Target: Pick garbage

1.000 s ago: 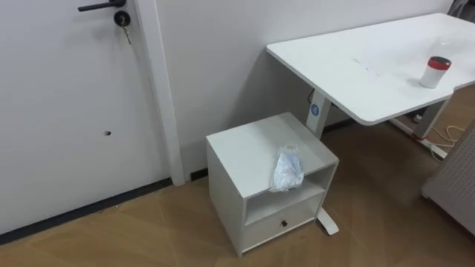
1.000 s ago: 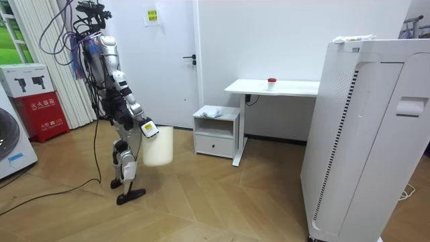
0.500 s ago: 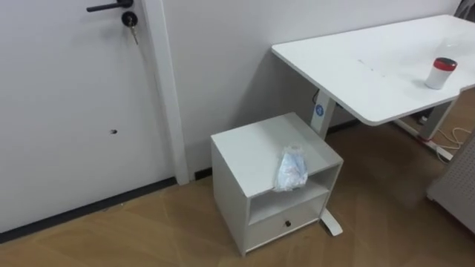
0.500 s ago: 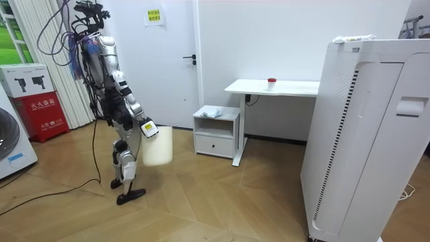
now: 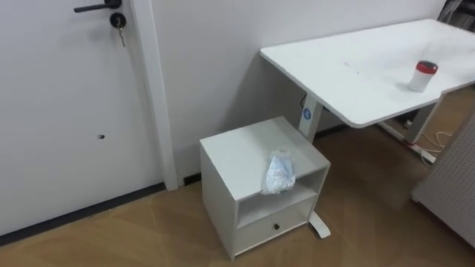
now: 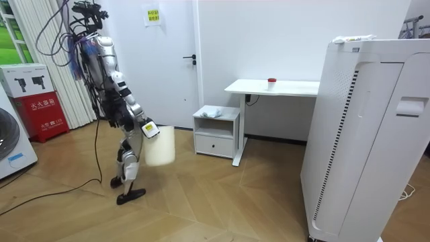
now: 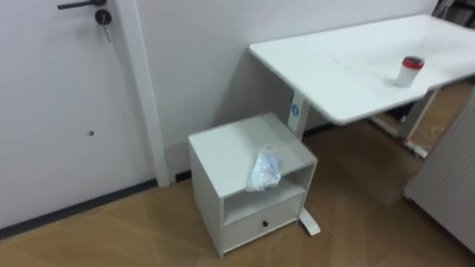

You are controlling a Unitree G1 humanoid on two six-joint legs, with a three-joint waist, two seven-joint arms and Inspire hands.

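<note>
Me: Since 1 second ago my body has edged a touch toward the cabinet [image 6: 216, 131] in the room view, and the white bin [image 6: 161, 146] at my side has swung that way with it. The garbage [image 5: 280, 173] has not moved. Its slide across the eye views is my head's own shift.

Other: Where does it lie?

Me: The garbage, 1 crumpled bluish-white plastic bag, sits on the cabinet's top at the front edge, near the middle. It droops over the open shelf [image 5: 286, 202] below. The cabinet stands just beside the leg of the white desk [image 5: 356, 70]. On the desk, 1 red-lidded cup [image 5: 422, 76] stands upright, well apart from the bag.

Other: And your arm?

Me: I stand on the wood floor [image 6: 201, 202], well apart from the cabinet and facing it. My right arm hangs from the shoulder with the elbow bent and the forearm slanting forward and down. My right hand [image 6: 146, 128] is at hip height, against the bin's upper rim on the side toward me. The bin hangs clear of the floor before my legs. That hand is clamped on the bin.
</note>
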